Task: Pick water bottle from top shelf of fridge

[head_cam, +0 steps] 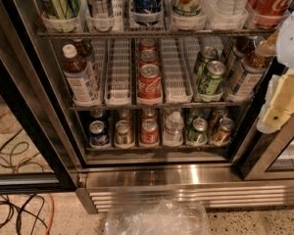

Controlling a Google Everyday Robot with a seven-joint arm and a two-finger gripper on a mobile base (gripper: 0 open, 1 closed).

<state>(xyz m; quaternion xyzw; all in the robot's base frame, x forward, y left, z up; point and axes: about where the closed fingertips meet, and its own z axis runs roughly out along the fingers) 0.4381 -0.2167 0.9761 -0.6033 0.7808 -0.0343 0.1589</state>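
Observation:
The fridge (186,177) stands open in front of me, with a stainless base. The top shelf (137,34) is the wire rack at the upper edge of the view, with white lane trays. On it at the right stands the water bottle (229,1), clear and ribbed with a pale label; its cap is cut off by the frame. Cans stand to its left and a red can (273,4) to its right. My gripper (278,104), white and cream, hangs at the right edge, below and to the right of the water bottle and apart from it.
The middle rack holds brown tea bottles (79,75), red cans (149,80) and green cans (210,77). The bottom rack holds cans and a small clear bottle (174,127). The glass door (19,131) stands open at the left. Cables (14,209) and a plastic bag (157,219) lie on the floor.

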